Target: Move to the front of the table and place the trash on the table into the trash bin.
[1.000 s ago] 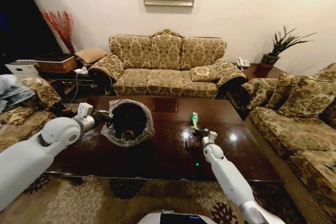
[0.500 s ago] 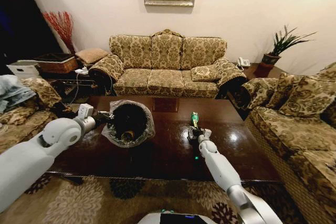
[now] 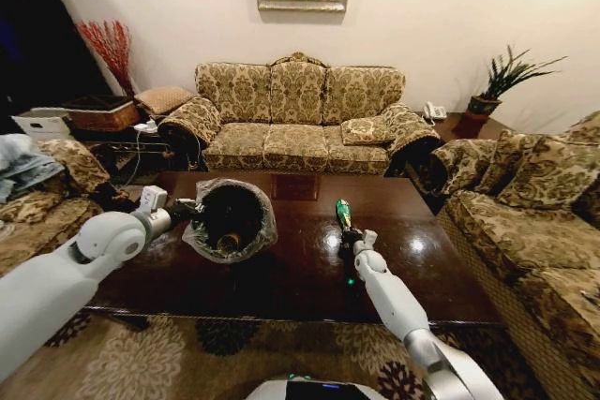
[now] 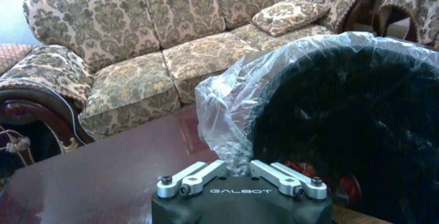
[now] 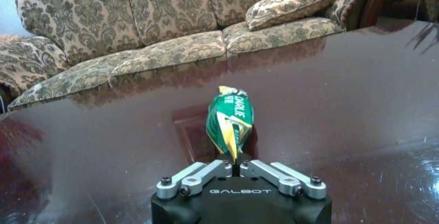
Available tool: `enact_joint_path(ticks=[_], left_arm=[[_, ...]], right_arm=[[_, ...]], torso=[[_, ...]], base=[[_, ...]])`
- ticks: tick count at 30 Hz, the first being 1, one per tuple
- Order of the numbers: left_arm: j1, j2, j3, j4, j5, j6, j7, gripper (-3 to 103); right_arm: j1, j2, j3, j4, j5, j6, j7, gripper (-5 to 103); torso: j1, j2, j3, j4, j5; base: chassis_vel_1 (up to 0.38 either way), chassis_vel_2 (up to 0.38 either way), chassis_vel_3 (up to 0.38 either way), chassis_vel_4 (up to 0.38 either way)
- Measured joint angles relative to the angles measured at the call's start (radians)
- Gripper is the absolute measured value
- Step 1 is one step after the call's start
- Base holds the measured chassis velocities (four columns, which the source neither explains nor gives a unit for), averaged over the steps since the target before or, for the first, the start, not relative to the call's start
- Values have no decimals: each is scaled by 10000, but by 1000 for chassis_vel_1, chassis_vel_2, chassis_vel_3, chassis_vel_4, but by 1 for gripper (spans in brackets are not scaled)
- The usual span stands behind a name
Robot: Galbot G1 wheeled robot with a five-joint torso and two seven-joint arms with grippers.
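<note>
Right gripper (image 5: 237, 166) pinching green wrapper (image 5: 231, 122), arm outstretched

The table (image 3: 300, 274) is dark, glossy brown wood. On it the trash bin (image 3: 230, 217) lies tipped, its mouth showing a black inside and a crinkled clear liner, with a tan piece (image 3: 226, 243) and something red (image 4: 341, 185) inside (too dim to name). Right of the bin, a green wrapper-like piece of trash (image 5: 231, 118) stands off the table, pinched at its lower end.
</note>
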Motion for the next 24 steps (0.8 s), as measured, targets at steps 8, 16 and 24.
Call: enact_joint_path(ticks=[8,16,24], left_arm=[[1,19,-17,-15,1,-3,-1,0],[0,35,-40,-33,0,-3,-2,0],[-24,53,-82,77,4,-5,-13,0]], right_arm=[[-88,-77,5,155,19,-25,59,0],[-180,-185,27,340,97,-29,111,0],[-2267,-1493,-32,6132,3789,-934,-1595,0]], torso=[[0,0,0,0,0],[0,0,0,0,0],[0,0,-1,-4,-1]], base=[[0,0,0,0],[0,0,0,0],[0,0,0,0]])
